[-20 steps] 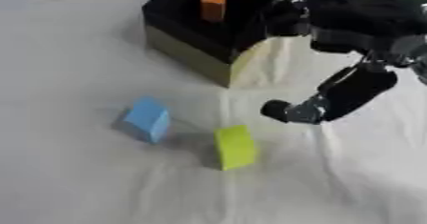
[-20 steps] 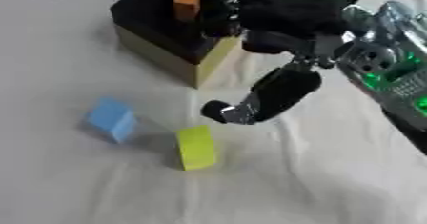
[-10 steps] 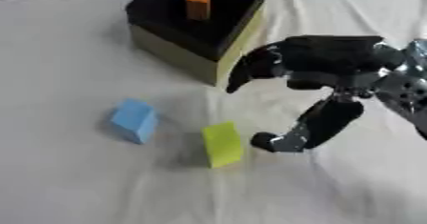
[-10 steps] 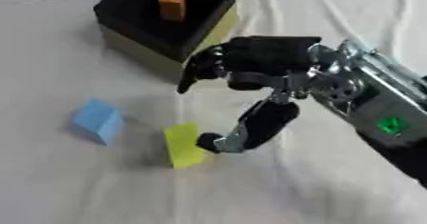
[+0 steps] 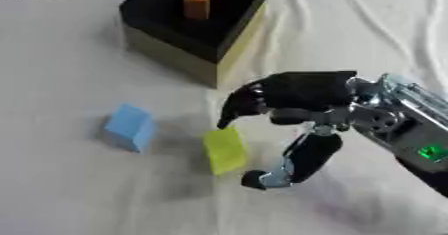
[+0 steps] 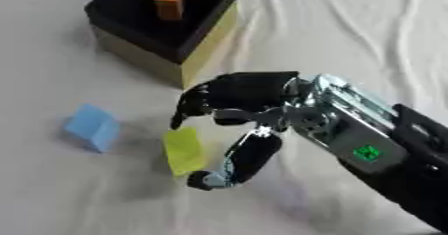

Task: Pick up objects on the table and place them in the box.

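Note:
A yellow-green block [image 5: 225, 150] stands on the white cloth near the middle. My right hand [image 5: 297, 104] hovers right over and beside it, open, fingers spread above the block's far side and the thumb [image 5: 302, 161] reaching down past its right side. Nothing is held. A light blue block [image 5: 129, 128] lies to the left, apart from the hand. The box [image 5: 199, 54], black inside with olive-yellow walls, stands at the back with an orange block [image 5: 196, 0] in it. My left hand is out of sight.
The white cloth [image 5: 367, 39] covering the table is wrinkled at the right and back right. My right forearm [image 6: 385, 149] with a green light crosses the lower right.
My right hand has moved left and down from beside the box toward the yellow-green block, now straddling it. The camera has shifted too; the blocks lie where they were.

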Available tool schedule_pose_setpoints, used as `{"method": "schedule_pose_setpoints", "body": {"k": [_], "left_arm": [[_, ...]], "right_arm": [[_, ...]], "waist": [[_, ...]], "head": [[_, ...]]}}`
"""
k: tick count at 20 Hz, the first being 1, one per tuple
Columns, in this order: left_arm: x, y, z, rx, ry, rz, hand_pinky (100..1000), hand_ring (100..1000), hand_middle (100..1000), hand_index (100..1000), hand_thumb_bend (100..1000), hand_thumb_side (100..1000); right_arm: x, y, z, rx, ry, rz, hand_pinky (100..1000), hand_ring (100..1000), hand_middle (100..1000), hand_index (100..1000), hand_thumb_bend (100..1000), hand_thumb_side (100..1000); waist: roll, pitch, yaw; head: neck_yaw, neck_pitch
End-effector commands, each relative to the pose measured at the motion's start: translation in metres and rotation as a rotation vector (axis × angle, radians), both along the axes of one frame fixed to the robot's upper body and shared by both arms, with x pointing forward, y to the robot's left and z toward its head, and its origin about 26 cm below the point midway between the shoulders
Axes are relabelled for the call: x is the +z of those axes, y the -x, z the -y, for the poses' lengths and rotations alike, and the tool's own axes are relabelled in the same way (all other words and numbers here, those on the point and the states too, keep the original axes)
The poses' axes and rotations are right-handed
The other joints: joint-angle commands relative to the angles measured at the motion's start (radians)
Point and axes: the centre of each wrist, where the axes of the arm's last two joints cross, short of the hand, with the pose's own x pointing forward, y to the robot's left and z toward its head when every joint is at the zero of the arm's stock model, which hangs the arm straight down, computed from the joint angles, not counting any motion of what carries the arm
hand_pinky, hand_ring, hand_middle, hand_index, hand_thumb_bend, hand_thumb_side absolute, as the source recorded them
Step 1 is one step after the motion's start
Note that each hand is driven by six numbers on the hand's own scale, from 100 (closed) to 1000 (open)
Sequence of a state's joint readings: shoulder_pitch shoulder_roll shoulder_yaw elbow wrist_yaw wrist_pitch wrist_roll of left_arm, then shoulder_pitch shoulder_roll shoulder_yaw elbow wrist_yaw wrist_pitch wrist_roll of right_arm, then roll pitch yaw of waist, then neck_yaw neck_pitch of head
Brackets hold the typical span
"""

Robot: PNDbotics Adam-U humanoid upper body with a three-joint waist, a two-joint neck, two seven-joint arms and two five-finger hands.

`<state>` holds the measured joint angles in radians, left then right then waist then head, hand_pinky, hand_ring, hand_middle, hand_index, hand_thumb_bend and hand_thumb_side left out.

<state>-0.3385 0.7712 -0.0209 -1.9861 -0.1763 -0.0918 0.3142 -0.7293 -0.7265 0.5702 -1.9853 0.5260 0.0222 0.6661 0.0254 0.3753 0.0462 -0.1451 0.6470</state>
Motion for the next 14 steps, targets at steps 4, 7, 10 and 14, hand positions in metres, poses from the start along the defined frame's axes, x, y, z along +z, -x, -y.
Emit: {"method": "schedule_pose_setpoints", "body": {"k": [4,7,10,14], "left_arm": [[0.009,0.0023,0.001,-0.01,-0.012,0.025,689,741,764,896,375,1000],[0.0093,0.0021,0.0015,-0.013,-0.011,0.026,689,741,764,896,373,1000],[0.0096,0.0021,0.0015,-0.013,-0.01,0.028,688,740,764,894,374,1000],[0.0098,0.002,0.0018,-0.015,-0.01,0.029,686,740,763,895,373,1000]], "right_arm": [[0.0001,0.0041,-0.0059,-0.024,0.009,0.053,830,887,814,871,395,622],[-0.0015,0.0043,-0.0069,-0.043,0.01,0.077,831,889,817,873,401,616],[0.0006,0.0042,-0.0076,-0.047,0.003,0.121,833,891,819,873,404,611],[0.0019,0.0038,-0.0063,-0.059,0.015,0.165,843,913,834,877,412,620]], "waist": [[0.0,-0.015,0.008],[0.0,-0.012,0.012],[-0.002,-0.01,0.015],[-0.003,-0.007,0.016]], "head": [[-0.003,0.004],[-0.001,0.002],[0.003,-0.001],[0.005,-0.005]]}}
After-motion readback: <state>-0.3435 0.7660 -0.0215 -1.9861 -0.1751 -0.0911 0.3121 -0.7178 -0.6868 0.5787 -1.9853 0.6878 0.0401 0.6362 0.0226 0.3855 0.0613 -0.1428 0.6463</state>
